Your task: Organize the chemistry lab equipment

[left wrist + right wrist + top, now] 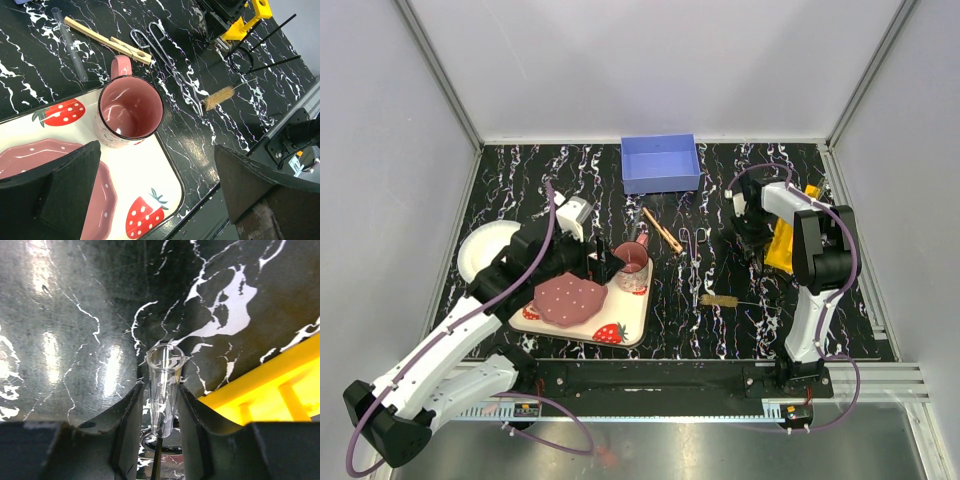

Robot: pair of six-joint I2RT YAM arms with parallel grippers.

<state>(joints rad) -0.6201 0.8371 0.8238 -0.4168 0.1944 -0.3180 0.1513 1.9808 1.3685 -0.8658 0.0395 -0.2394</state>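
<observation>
My right gripper (752,235) (160,405) is shut on a clear glass test tube (165,382), lying flat on the table beside the yellow holed rack (782,240) (270,385). My left gripper (605,262) (159,175) is open and empty, hovering over the strawberry tray near the pink cup. The tan wooden clamp (662,230) (107,41), metal forceps (698,243) (170,62) and bristle brush (720,300) (219,97) lie on the black marble table between the arms. A second clear tube (70,42) lies by the clamp. Thin dark rods (270,35) lie by the rack.
The strawberry-print tray (630,318) (165,180) holds a pink plate (568,298) and pink cup (632,262) (129,112). A blue bin (660,163) stands at the back centre. A white bowl (480,248) sits at the left edge.
</observation>
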